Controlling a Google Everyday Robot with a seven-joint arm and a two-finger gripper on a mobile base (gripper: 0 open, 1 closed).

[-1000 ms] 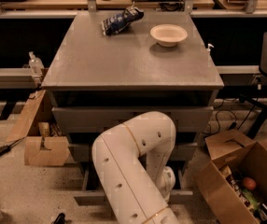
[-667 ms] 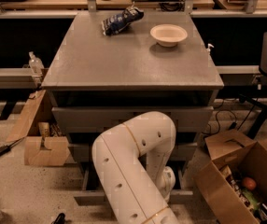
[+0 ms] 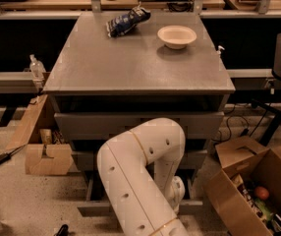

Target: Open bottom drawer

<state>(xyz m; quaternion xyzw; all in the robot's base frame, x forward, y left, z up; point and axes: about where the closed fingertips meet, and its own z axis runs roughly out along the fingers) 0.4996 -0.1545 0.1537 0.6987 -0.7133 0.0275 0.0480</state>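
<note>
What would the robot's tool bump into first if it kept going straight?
Probably the bottom drawer: the tool is low by it, hidden behind the white arm, so that's a guess.

A grey tabletop (image 3: 130, 68) fills the centre of the frame above a pale speckled floor (image 3: 13, 200). A wooden bench (image 3: 42, 4) runs along the top edge, and open cardboard boxes (image 3: 238, 151) sit at lower right and lower left. The tool (image 3: 179, 193) is low at bottom centre.

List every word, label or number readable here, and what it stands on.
Print on the blue snack bag, lying on the cabinet top: too blurred to read.
No text shows on the bottom drawer, nor on the gripper, which is low at that drawer behind the arm.
</note>
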